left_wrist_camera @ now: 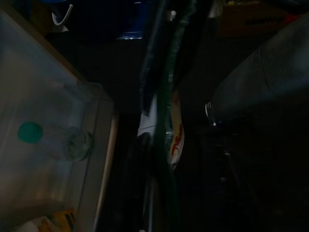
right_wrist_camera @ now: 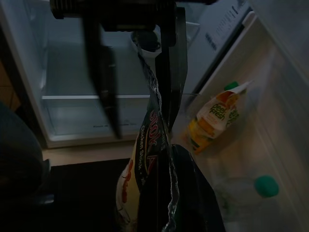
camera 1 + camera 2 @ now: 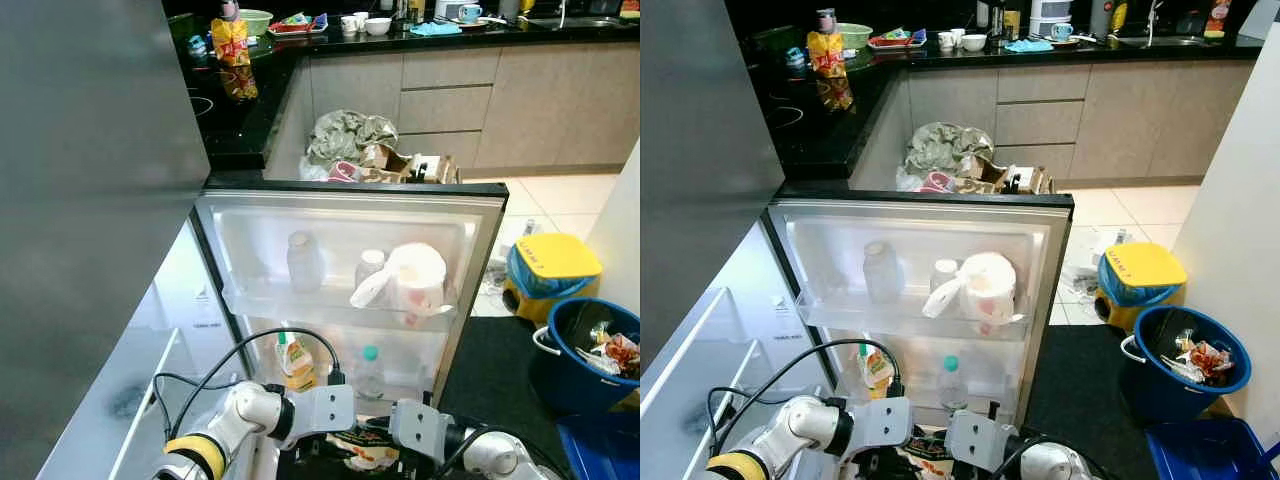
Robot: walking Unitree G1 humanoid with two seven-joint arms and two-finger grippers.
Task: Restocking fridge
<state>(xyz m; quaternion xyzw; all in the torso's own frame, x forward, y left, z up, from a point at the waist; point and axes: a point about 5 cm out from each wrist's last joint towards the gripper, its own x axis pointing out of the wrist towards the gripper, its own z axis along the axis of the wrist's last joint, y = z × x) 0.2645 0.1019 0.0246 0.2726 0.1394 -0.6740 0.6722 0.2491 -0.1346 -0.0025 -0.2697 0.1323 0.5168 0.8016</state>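
Note:
A dark snack bag (image 3: 362, 448) with red and yellow print hangs low in front of the open fridge door (image 3: 350, 215), between my two grippers. My left gripper (image 3: 336, 448) reaches in from the left, its fingers close together on the bag's edge (image 1: 176, 140). From the right comes my right gripper (image 2: 145, 130), fingers apart, with the bag's (image 2: 154, 140) top edge lying against one finger (image 2: 176, 87). The door's lower shelf holds a juice carton (image 3: 296, 362) and a green-capped water bottle (image 3: 369, 372). Its upper shelf carries a clear bottle (image 3: 303, 260), a jar (image 3: 370, 268) and a filled white plastic bag.
The fridge cabinet (image 3: 120, 380) with a drawer stands open at my left. Behind the door is a pile of bags and boxes (image 3: 365, 150) against the black counter (image 3: 235, 110). A yellow-lidded bin (image 3: 550, 268) and a blue bucket of rubbish (image 3: 590, 350) stand on the floor at right.

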